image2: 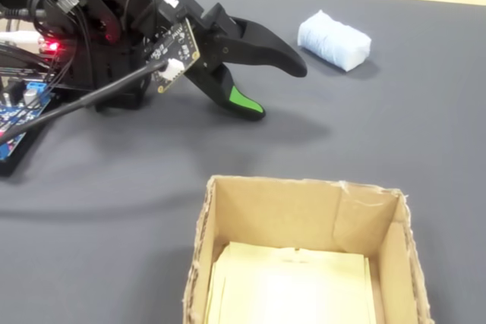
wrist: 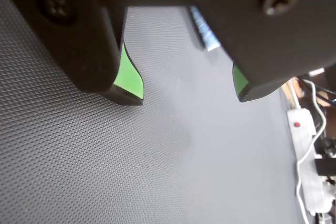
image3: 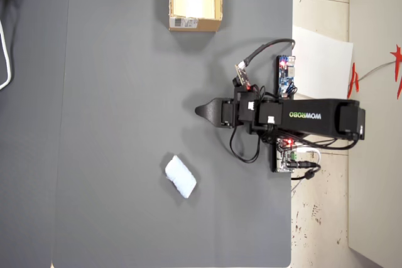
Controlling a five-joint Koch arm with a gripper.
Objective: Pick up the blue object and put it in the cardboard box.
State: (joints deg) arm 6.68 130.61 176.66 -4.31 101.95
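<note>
Jaws (wrist: 191,98) spread, holding nothing, well apart from the blue pad (image2: 334,39).
Pad looks soft and light, probably squishes; I'd pinch across its short sides.

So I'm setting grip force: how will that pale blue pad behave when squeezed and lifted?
The pad looks soft and puffy with rounded edges, so it will probably squash between the fingers rather than resist. It seems light for its size, so modest force should hold it. Lying flat on the mat, it is unlikely to roll. The end effector is open and clear of it.
</note>
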